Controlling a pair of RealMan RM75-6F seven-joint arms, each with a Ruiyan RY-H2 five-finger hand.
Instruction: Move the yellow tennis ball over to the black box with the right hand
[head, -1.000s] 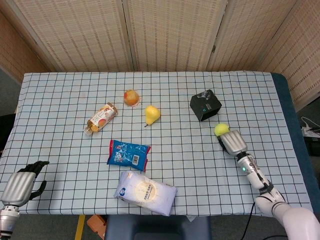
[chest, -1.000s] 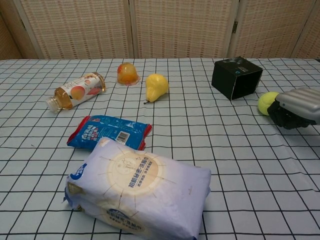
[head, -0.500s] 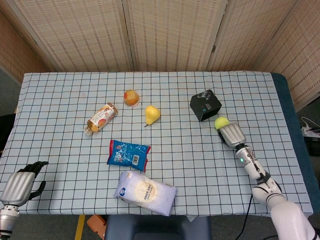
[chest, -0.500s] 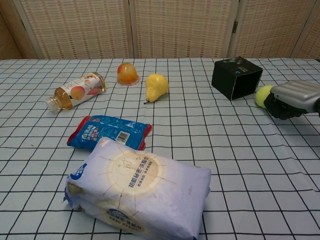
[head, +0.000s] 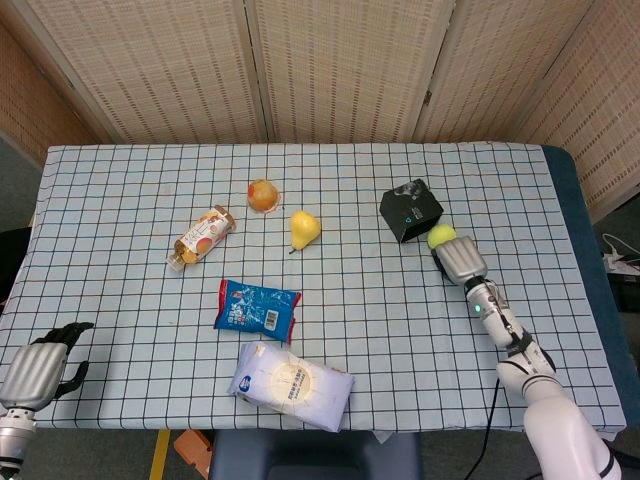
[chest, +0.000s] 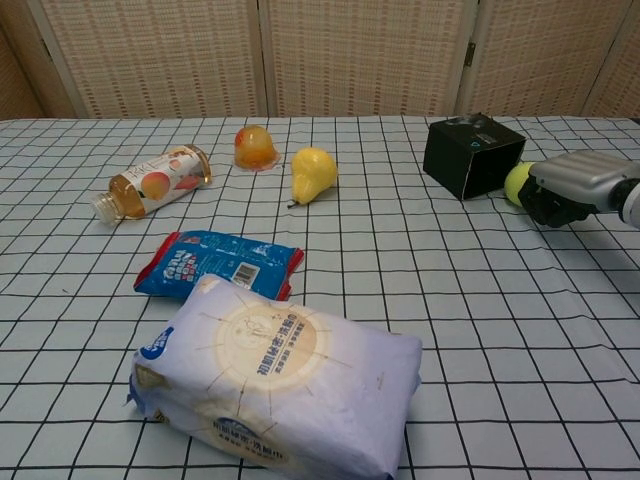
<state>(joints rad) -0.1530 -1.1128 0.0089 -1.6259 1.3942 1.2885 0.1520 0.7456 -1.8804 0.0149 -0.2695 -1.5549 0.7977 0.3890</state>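
The yellow tennis ball (head: 441, 236) (chest: 517, 184) lies on the checked cloth, just right of the black box (head: 410, 210) (chest: 472, 154) and almost touching it. My right hand (head: 458, 260) (chest: 568, 187) is directly behind the ball, silver back up, dark fingers curled under. It touches the ball's right side without wrapping around it. At the near left table edge my left hand (head: 35, 365) rests with its fingers apart and nothing in it; the chest view does not show it.
A pear (head: 303, 229), an orange jelly cup (head: 262, 195) and a lying drink bottle (head: 203, 237) sit mid-table. Nearer me are a blue snack packet (head: 257, 307) and a white wipes pack (head: 291, 383). A woven screen stands behind the table.
My right hand has slid forward and left with the ball at its front; the ball has gone from well short of the black box to right beside it. The left hand stays put.
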